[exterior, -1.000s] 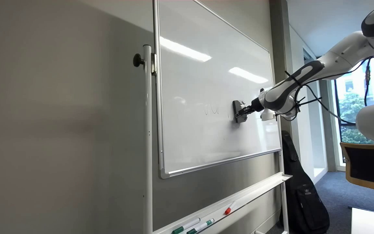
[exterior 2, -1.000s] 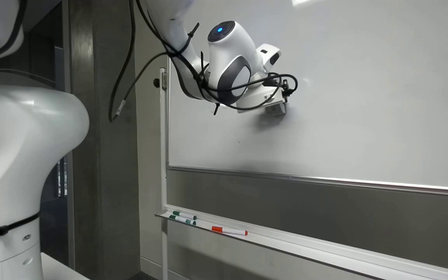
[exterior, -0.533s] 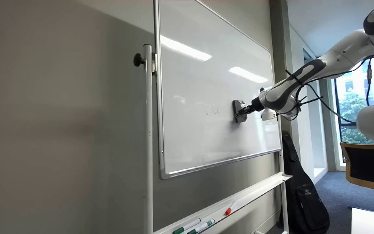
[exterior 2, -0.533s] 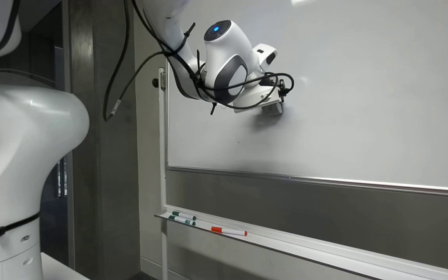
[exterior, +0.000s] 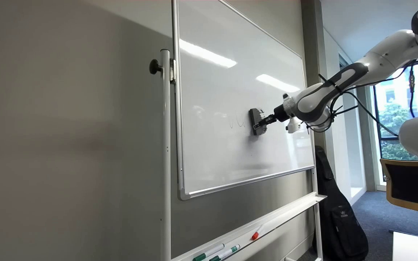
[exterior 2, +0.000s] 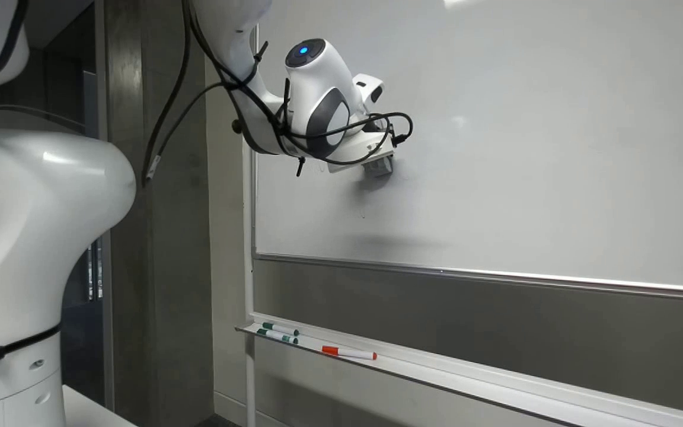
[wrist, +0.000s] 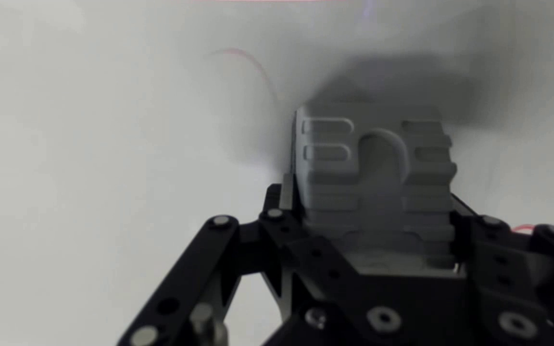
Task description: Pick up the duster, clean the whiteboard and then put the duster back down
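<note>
The tool (wrist: pixel 374 199) is clamped on both sides of the duster (wrist: pixel 380 168), which sits against or just short of the whiteboard (exterior: pixel 216 156) ahead. Wiping well probably means even pressure, block flat, overlapping the red curve (wrist: pixel 254 61) ahead-left of the tool in the wrist view.

The whiteboard (exterior: pixel 227 98) looks smooth and glossy, throwing back streaks of light inside a silver metal frame (exterior: pixel 179 108), while the duster (wrist: pixel 378 178) shows a matt, moulded, plastic-like back with ridges and shallow slots. The gripper (wrist: pixel 374 193) is matt black with pale metal bolt heads (wrist: pixel 384 319) at its joints, and the arm (exterior 2: pixel 51 178) wears a smooth white shell with a soft sheen. The black bag (exterior: pixel 341 217) looks like dull cloth, the carpet (exterior: pixel 370 206) matt, the markers (exterior 2: pixel 353 353) smooth plastic, and the wall (exterior: pixel 67 108) smooth and flat-finished.
</note>
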`<state>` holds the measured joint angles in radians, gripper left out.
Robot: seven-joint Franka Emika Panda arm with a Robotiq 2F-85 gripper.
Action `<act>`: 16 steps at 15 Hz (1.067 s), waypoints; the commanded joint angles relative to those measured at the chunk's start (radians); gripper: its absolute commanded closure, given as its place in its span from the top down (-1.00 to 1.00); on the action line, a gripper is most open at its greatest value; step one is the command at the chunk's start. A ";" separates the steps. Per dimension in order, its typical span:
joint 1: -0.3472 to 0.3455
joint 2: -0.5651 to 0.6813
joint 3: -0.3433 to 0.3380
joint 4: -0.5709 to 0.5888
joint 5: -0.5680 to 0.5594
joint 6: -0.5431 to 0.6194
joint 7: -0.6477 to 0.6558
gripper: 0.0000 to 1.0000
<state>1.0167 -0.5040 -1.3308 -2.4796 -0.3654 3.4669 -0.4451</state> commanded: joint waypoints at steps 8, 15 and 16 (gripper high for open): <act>0.089 -0.015 0.233 -0.041 0.051 -0.004 -0.009 -0.24; 0.168 0.087 0.264 0.036 0.034 -0.005 0.092 -0.24; 0.188 0.087 0.249 0.042 0.116 -0.005 0.015 -0.24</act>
<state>1.1796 -0.4701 -1.0484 -2.4906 -0.3157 3.4618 -0.3958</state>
